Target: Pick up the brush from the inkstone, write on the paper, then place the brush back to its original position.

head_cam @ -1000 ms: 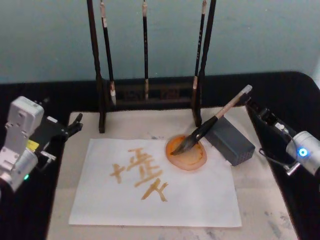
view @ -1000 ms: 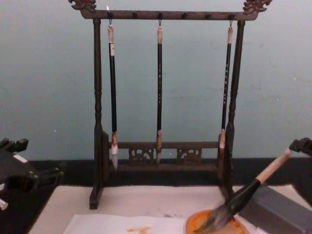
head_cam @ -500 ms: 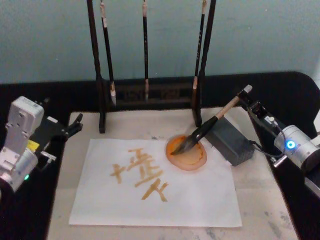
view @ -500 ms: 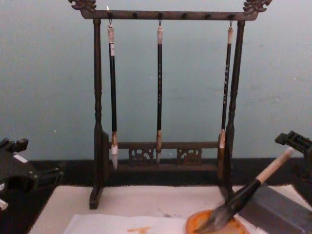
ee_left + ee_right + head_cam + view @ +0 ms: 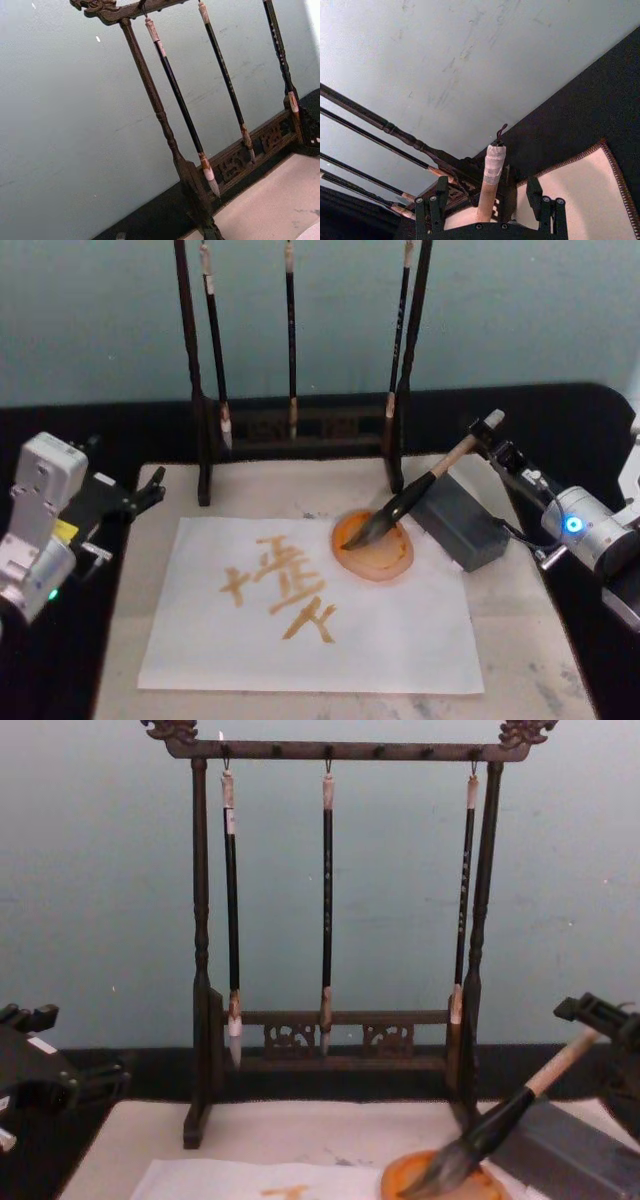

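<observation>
Teal wall is backing a black table, where a beige mat (image 5: 520, 640) is carrying the paper (image 5: 400, 640), already marked with orange strokes, and the inkstone (image 5: 385, 562) is sitting at the paper's far edge, toward the right. The brush (image 5: 415, 495) is lying with its bristles in that dish and its shaft leaning up to the right over the grey box (image 5: 465, 525), its pale end reaching into the right gripper (image 5: 488, 437). You are straddling that end: in the right wrist view the fingers (image 5: 440, 199) are standing apart on either side of the bamboo, a gap showing on both sides, so nothing is clamped. I am reading this as the grasp for the pickup. You are catching the bamboo just below the pale wrapped end, so consider closing there, keeping it centred so neither pad is nudging it sideways. When lifting, try drawing along the shaft's own line, so the bristles are leaving the dish without dragging it. Mind the brush rack (image 5: 405, 390) standing just behind. The left gripper (image 5: 145, 492) is sitting parked at the mat's left edge.
</observation>
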`<state>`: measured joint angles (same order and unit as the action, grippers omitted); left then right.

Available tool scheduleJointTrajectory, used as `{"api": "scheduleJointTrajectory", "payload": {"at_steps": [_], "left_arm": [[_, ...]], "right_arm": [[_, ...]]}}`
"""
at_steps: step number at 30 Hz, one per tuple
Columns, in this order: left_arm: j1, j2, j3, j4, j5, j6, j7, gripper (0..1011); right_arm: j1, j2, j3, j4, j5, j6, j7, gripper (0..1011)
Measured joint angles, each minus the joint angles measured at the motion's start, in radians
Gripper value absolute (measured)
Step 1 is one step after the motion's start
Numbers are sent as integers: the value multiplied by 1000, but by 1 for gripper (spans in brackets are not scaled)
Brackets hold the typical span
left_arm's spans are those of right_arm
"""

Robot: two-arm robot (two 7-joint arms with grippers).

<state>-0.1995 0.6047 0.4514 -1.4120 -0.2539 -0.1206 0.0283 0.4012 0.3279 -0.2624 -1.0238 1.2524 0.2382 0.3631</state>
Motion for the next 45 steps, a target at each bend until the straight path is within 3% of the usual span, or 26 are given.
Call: {"api": "scheduleJointTrajectory", "payload": {"at_steps": [6,10,19,24,25,33,45], "left_arm": [[0,0,0,0,0,0,0,1010],[0,0,0,0,0,0,0,1010],[0,0,0,0,0,0,0,1010],[0,0,0,0,0,0,0,1010],[0,0,0,0,0,0,0,1010],[0,0,0,0,0,0,0,1010],[0,0,0,0,0,0,0,1010]], "right_arm": [[-4,0,3,-5,0,0,-4,995],[-6,-1,5,-7,0,0,-6,929],[-8,-1,7,-10,0,-1,-8,688],[-8,-1,7,-12,0,-1,-9,483],[-8,-1,7,-12,0,-1,-9,483],[-9,-1,8,-12,-1,-1,-10,200],[-10,-1,8,-13,-1,-1,-10,169]]}}
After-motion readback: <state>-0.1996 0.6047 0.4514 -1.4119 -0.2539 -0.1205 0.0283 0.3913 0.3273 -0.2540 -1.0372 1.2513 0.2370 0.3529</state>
